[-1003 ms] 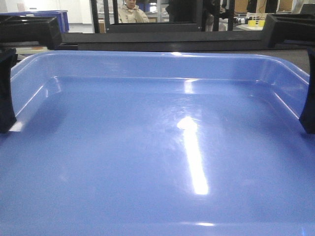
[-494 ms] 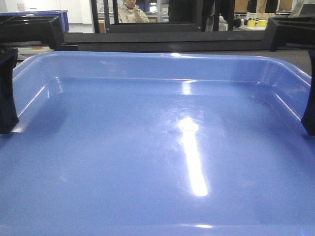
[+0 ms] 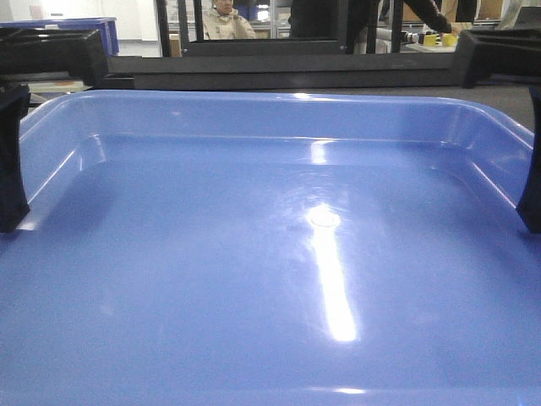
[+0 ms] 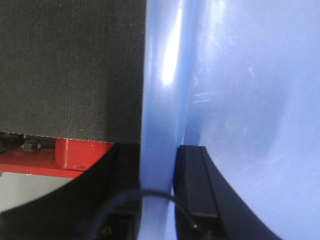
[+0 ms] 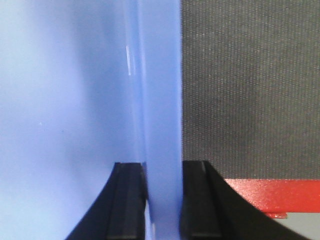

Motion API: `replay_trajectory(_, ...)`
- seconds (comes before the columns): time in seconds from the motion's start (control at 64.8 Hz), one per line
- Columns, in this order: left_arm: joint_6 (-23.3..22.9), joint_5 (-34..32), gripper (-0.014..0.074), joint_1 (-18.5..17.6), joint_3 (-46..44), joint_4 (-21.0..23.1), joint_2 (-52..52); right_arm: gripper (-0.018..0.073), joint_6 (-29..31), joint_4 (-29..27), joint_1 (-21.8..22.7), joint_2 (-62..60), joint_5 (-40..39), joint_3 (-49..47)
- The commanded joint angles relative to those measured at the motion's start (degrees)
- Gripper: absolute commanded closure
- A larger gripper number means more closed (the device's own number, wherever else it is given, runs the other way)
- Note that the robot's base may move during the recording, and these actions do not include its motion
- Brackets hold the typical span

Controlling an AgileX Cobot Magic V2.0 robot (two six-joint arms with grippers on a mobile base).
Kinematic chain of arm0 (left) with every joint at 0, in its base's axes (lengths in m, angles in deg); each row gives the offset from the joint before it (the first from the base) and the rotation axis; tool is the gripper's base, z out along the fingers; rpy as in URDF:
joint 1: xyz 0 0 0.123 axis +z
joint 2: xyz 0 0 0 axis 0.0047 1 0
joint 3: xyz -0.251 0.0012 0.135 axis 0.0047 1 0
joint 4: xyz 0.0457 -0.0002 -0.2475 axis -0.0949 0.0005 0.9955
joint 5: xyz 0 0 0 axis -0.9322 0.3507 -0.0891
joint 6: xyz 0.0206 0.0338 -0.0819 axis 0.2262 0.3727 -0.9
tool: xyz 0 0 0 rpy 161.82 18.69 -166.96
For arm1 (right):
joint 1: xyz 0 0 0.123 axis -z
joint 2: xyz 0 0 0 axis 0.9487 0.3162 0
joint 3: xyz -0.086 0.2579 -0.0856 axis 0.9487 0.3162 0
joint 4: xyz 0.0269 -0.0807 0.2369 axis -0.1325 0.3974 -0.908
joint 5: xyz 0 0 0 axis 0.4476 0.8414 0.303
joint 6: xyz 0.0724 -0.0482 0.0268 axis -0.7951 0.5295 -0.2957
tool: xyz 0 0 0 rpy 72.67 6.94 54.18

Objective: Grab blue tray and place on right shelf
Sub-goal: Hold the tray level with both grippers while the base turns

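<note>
The blue tray (image 3: 254,254) fills the front view, glossy and empty, with a small round centre mark. My left gripper (image 3: 12,169) is at its left rim and my right gripper (image 3: 531,169) at its right rim. In the left wrist view my left gripper (image 4: 157,155) is shut on the tray rim (image 4: 160,100), one finger on each side. In the right wrist view my right gripper (image 5: 162,167) is shut on the opposite rim (image 5: 160,100) in the same way. The right shelf is out of view.
A dark-topped table (image 4: 70,65) lies under the tray, also in the right wrist view (image 5: 250,85), with a red part at its edge (image 5: 270,195). Behind the tray are a dark frame rail (image 3: 279,72), a darker blue bin (image 3: 101,30) and a seated person (image 3: 226,21).
The tray shifted very slightly in view a second ago and has held still since. Both grips are unchanged. A person's arm has come into view at the back right.
</note>
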Motion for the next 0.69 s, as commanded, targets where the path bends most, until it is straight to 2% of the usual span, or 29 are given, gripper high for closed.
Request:
replay_trajectory(0.0, -1.3, 1.4, 0.0575, -0.4, -1.3, -1.2, -1.9, 0.0345, -0.6, 1.5, 0.1, -1.6, -0.8, -1.6)
replay_trajectory(0.679, -1.3, 1.4, 0.0575, -0.4, -1.3, -1.2, -1.9, 0.0345, -0.6, 1.5, 0.1, -1.6, -0.8, -1.6)
